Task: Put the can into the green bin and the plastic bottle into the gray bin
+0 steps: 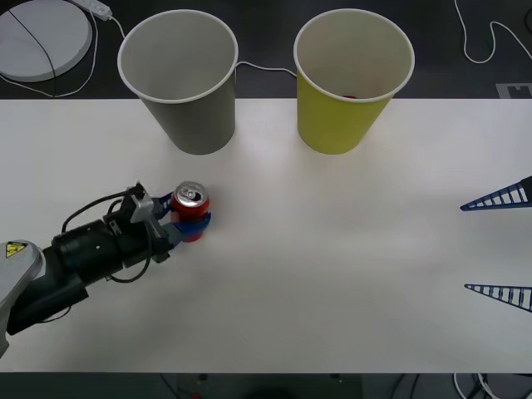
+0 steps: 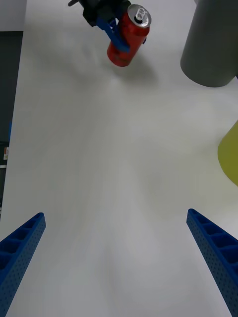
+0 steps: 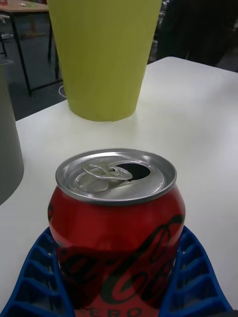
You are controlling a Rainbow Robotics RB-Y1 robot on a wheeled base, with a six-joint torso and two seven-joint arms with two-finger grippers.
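Can [image 1: 191,209] upright, lower left of front view, clamped in left gripper [image 1: 188,223]. Not yet in green bin [image 1: 352,83], upper right. Gray bin [image 1: 181,79] awaits bottle. Right gripper [image 1: 499,245] spread, idle.

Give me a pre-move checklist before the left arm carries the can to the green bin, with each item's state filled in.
1. Left gripper closed around the can: ok, its blue fingers hug both sides.
2. Can upright: ok in the front view, silver top facing up, tab opening visible.
3. Green bin upright with its mouth open: ok.
4. Path from the can to the green bin: ok if lifted; the gray bin stands just beyond the can, so going low risks clipping it.
5. Right gripper out of the way: ok, open at the table's right edge.
6. Can lifted off the table: cannot tell.
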